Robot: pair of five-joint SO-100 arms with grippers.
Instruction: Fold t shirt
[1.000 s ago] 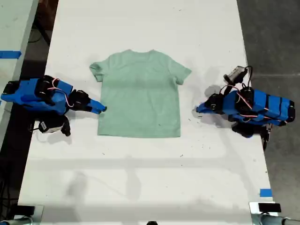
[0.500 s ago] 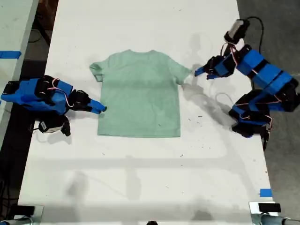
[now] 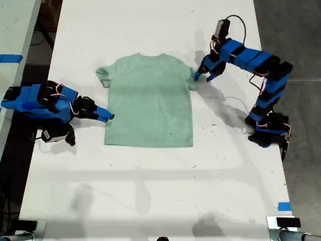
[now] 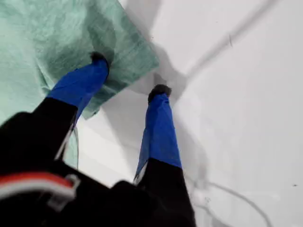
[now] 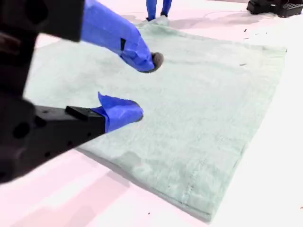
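- Step in hand: the t shirt (image 3: 149, 100), flat on the bench (image 3: 150, 191), is approached at its 2 o'clock sleeve by the first gripper (image 4: 129, 74), jaws apart (straddling the hem).
- Next move: closure on the sleeve is called for; the second gripper (image 5: 141, 88), likewise apart, waits at 9 o'clock.

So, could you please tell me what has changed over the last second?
My first gripper rose from the table's exterior-view right and swung to the sleeve of the pale mint-green t-shirt, jaws open astride its edge. My second gripper and the shirt stayed put.
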